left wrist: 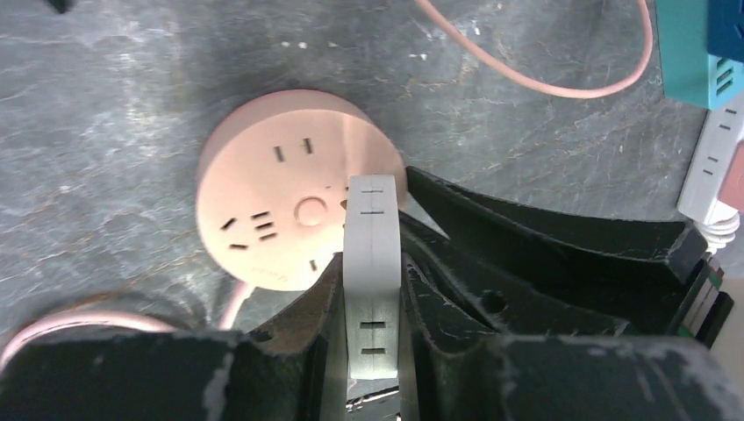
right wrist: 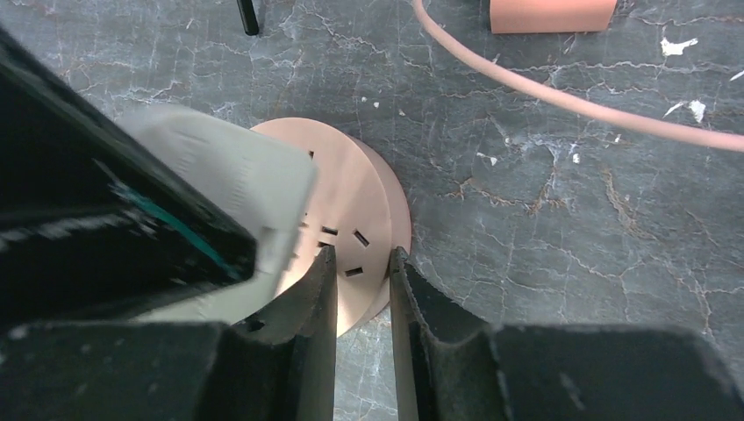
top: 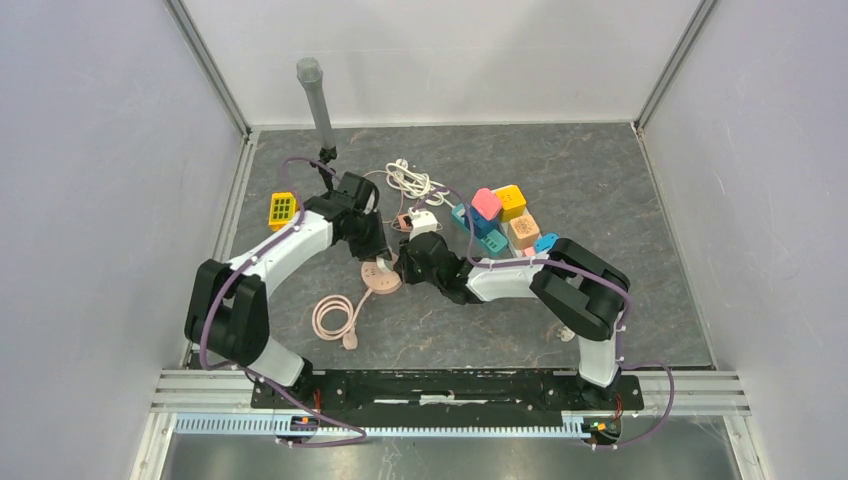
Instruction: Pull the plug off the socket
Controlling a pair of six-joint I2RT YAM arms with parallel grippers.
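Two grippers engaged: left gripper (left wrist: 375, 289) clamps flat white plug (left wrist: 373, 232), right gripper (right wrist: 361, 263) rests part open at rim of round pink socket (left wrist: 272, 202). Plug sits tilted at socket face; separation unconfirmed, lift-away likely remains.

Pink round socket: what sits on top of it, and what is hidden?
On the pink round socket stands a white plug, gripped by the left claw. Its pins and the slots beneath are covered.

Even light, blurred foreground
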